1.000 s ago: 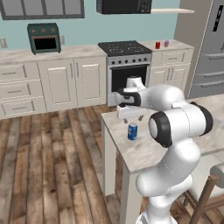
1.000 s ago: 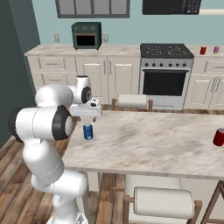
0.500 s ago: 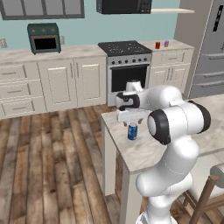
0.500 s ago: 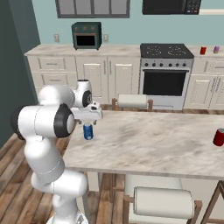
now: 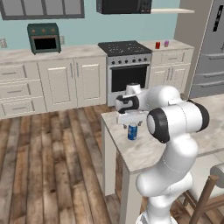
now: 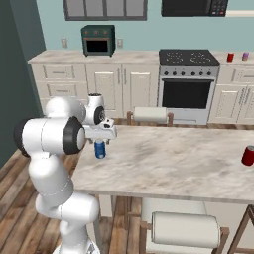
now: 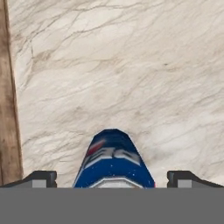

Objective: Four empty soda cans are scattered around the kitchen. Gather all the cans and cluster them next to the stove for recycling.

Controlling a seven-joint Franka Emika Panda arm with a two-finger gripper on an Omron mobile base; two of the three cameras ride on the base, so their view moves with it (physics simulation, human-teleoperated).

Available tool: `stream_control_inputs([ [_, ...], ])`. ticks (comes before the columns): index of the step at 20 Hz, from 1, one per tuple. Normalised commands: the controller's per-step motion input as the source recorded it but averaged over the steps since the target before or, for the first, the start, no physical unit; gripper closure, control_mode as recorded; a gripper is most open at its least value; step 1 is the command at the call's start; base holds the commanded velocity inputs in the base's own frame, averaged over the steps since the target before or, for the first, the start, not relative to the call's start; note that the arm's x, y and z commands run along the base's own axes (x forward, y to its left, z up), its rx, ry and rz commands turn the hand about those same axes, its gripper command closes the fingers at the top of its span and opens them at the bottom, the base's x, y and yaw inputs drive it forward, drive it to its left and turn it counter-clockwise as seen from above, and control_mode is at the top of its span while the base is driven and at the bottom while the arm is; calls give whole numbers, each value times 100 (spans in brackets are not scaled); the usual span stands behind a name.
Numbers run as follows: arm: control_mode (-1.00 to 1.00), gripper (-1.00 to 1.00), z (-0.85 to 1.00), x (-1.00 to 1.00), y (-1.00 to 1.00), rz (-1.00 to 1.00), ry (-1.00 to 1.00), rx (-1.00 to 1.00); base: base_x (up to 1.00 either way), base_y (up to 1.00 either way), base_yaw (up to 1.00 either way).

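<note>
On island top (image 6: 163,158), one blue can (image 6: 100,149) under wide-spread gripper (image 6: 100,140); one red can (image 6: 247,155) well apart.

Blue can (image 7: 114,161): in the hand view its lower portion is cut off at the bottom; the label print is too blurred to read. In the left base view the top of the blue can is visible just below the pincer (image 5: 132,121) housing. Whether either fingertip (image 7: 40,178) touches the can cannot be told.

Red can (image 6: 248,155) on the counter (image 6: 173,158): cut by the right picture edge.

Two small cans beside the stove (image 5: 127,65), one red (image 5: 158,45), one purple-pink (image 5: 166,43): too small for any detail.

Refrigerator (image 5: 210,48): cropped by the right edge.
</note>
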Motion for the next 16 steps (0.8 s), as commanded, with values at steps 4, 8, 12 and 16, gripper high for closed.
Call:
stream_control_inputs([
  [4,-100,-100,-10,1,0,0,0,0,0,0,0],
  [8,-100,-100,-4,-6,0,0,0,0,0,0,0],
  [12,-100,-100,-2,-4,0,0,0,0,0,0,0],
  [16,-100,-100,-6,-1,0,0,0,0,0,0,0],
])
